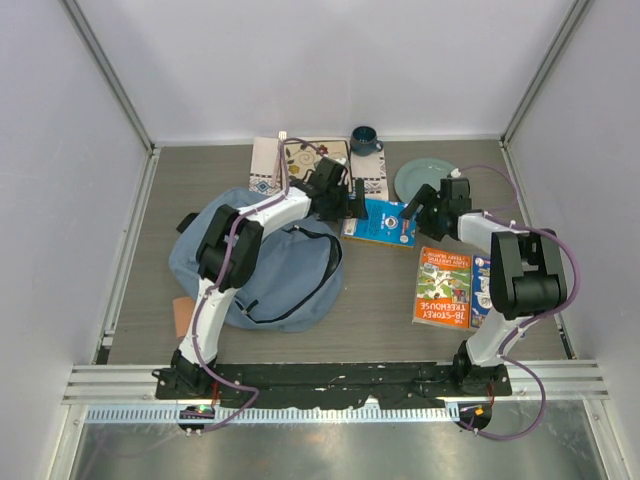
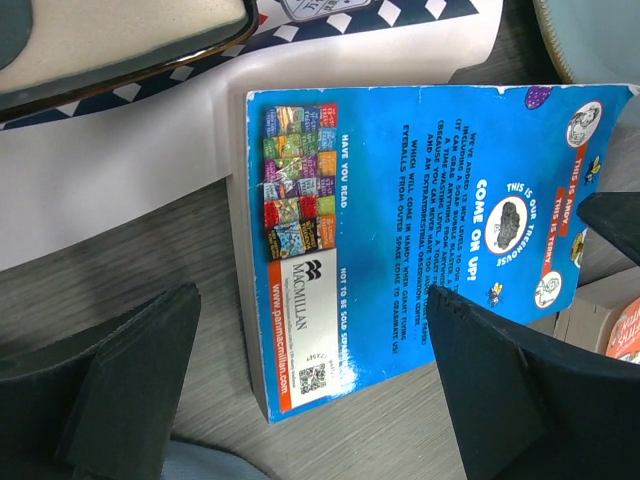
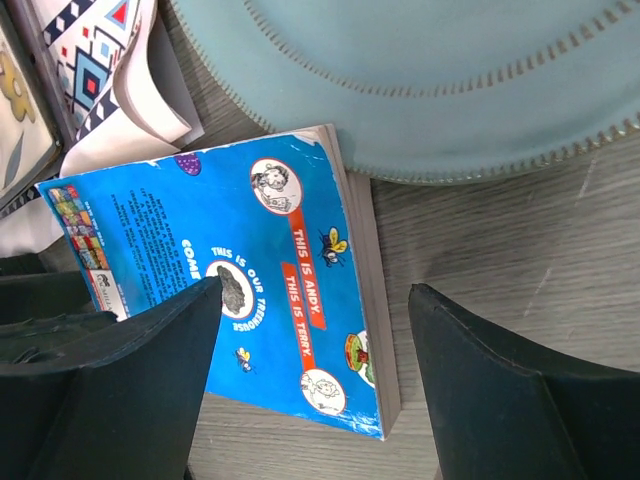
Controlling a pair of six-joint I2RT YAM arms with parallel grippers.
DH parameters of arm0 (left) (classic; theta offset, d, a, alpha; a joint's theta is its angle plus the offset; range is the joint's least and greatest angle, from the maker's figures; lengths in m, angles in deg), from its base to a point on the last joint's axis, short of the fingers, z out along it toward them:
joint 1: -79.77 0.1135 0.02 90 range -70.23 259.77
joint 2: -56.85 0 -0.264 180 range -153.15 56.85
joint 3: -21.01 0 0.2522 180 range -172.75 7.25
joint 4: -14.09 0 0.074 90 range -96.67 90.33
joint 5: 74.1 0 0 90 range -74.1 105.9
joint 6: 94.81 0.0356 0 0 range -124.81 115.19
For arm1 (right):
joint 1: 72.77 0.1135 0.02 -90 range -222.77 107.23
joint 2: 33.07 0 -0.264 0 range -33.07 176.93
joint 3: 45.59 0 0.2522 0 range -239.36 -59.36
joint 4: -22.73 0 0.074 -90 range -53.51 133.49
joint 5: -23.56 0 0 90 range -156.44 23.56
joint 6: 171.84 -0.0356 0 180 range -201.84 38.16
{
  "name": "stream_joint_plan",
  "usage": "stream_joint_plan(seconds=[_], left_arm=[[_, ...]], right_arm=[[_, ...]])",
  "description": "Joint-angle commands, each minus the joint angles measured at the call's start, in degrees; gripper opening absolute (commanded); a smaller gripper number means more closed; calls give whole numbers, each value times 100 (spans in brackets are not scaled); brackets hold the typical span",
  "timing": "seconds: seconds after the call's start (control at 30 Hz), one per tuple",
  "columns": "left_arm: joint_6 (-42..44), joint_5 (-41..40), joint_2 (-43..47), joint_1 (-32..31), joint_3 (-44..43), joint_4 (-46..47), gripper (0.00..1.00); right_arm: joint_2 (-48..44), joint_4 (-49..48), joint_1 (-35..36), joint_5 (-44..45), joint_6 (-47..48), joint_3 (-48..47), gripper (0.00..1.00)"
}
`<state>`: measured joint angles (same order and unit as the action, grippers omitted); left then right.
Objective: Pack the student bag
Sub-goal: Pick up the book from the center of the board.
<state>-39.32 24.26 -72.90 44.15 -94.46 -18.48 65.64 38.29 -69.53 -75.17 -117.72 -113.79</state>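
Grey tabletop (image 1: pixel 380 310) inside white walls: the student bag (image 1: pixel 270 275) is slumped at 9 o'clock with nothing visibly in it, and the blue book (image 1: pixel 385 222) at 12 and orange book (image 1: pixel 443 287) at 4 lie outside, so nearly all your packing is left. Your left gripper (image 1: pixel 350 205) and right gripper (image 1: pixel 418 212) hang with jaws apart at the blue book's ends, gripping nothing. It's tight at 12–1, with mat (image 1: pixel 300 160) and plate (image 1: pixel 420 178) just beside the book; open room is at 6.

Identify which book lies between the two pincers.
The blue book, back cover up; the orange Treehouse book lies apart, nearer the arm bases.
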Motion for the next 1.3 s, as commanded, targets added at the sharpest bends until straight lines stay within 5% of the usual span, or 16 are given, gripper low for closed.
stream_joint_plan(seconds=[0.0,0.43,0.8,0.9,0.93,1.03,1.27], left_arm=[[-39,403,-103,2,-209,202,98],[-232,1097,-182,-7,-138,571,77],[-285,1212,-164,-7,-139,615,64],[-312,1238,-138,2,-121,633,63],[-320,1229,-129,2,-112,624,63],[-312,1177,-50,2,-86,607,64],[-110,598,738,11,-68,291,87]], right_arm=[[-1,-549,-17,-435,46,-120,79],[-247,-1849,-17,-1833,-288,389,32],[-125,-2395,-17,-2448,-507,601,43],[-124,-2632,-8,-2450,-709,688,34],[-151,-2650,-17,-2423,-719,697,19],[-273,-2414,-17,-2266,-649,654,1],[-906,-1859,-26,-1869,-490,522,1]])
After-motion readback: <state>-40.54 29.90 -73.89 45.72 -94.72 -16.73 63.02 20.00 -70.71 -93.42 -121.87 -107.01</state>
